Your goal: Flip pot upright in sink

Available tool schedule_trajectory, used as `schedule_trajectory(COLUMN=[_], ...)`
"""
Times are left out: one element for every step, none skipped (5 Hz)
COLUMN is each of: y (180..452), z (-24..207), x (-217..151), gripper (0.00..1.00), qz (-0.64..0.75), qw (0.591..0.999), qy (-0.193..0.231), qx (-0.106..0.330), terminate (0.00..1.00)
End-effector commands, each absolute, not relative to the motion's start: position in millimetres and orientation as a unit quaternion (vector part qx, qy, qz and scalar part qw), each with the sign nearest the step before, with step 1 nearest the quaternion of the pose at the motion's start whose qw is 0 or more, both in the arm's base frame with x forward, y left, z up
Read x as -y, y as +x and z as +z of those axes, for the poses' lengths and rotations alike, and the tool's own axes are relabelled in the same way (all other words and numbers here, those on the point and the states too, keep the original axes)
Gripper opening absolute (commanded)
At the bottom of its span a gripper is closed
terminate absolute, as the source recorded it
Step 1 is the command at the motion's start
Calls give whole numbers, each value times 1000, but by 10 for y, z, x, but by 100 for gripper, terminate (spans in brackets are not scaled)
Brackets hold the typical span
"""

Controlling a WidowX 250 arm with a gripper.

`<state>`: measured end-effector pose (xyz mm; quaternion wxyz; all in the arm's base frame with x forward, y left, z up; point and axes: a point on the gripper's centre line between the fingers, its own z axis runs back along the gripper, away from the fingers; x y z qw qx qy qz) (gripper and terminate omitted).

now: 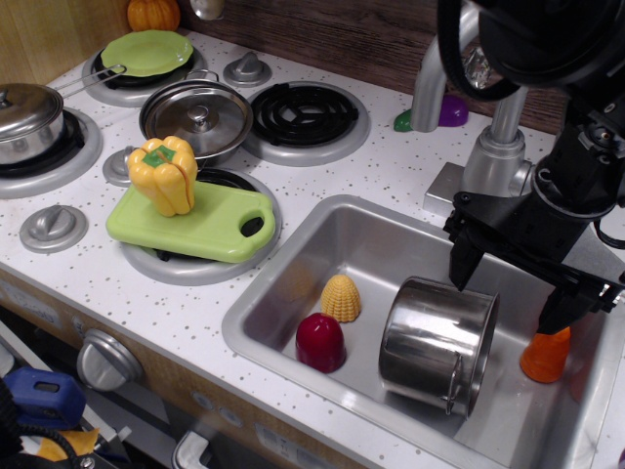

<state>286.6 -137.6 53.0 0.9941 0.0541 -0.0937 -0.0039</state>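
Pot (437, 344) lies on its side in the sink (293, 256), mouth facing right; gripper (515, 293) spread open above its rim, so you should lower one finger inside, clamp, then rotate upright.

Single view, fixed camera outside the arm. Position: above and in front of the counter, toward its front edge, looking down at a slant across the white speckled countertop (391, 176) to the dark wooden back wall (361, 34). Range: close. Field: stove burners (305, 112) at left and upper left; sink (293, 293) at lower right, its right end cropped. The arm enters from the upper right corner, partly blocking the faucet (503, 147). Lower left corner is cluttered and probably shows cabinet front. No second view for overlap.
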Motion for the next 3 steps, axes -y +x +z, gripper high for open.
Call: schedule_trajectory(y=[2866,2880,2893], z=[530,511,421], x=[1376,1410,1409], gripper=[100,100,100], qz=[-4,-34,-54], qw=[994,990,982], qy=[54,110,162], qx=[94,79,82], terminate=[0,0,0])
